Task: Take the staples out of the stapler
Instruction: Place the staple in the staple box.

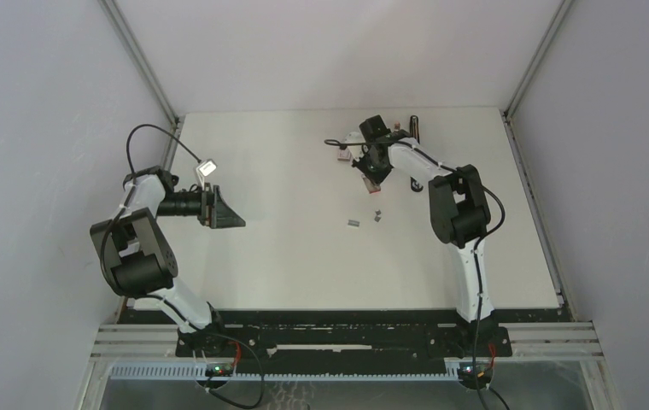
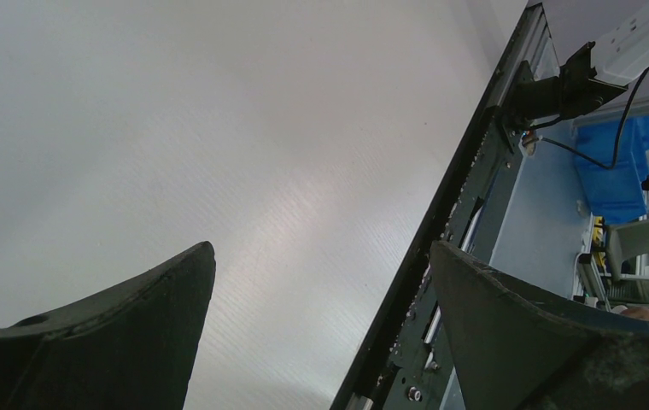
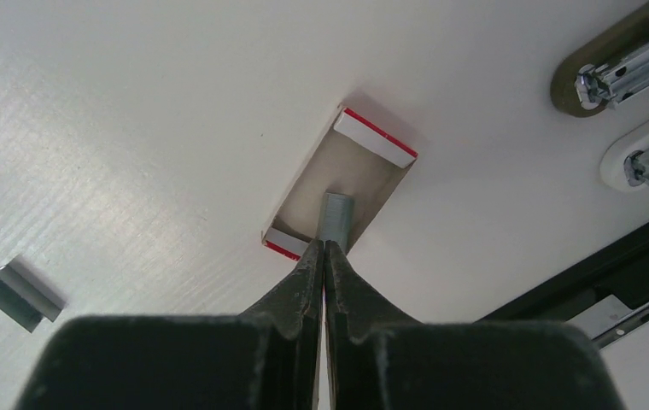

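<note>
My right gripper (image 3: 324, 245) (image 1: 373, 173) is shut, its jaws pressed together, with the tips at the near edge of a small open red-and-white box (image 3: 372, 166). One grey strip of staples (image 3: 336, 218) lies in that box just past the tips; I cannot tell whether they touch it. Another loose strip of staples (image 3: 18, 295) lies on the table to the left, and two small strips (image 1: 353, 223) show in the top view. The black stapler (image 3: 594, 286) lies opened at the lower right of the right wrist view. My left gripper (image 2: 321, 256) (image 1: 231, 213) hangs open and empty at the left.
A dark olive stapler (image 3: 611, 68) and a white stapler (image 3: 646, 158) lie beyond the box on the white table (image 1: 287, 265). The table's black near edge and frame (image 2: 441, 222) run through the left wrist view.
</note>
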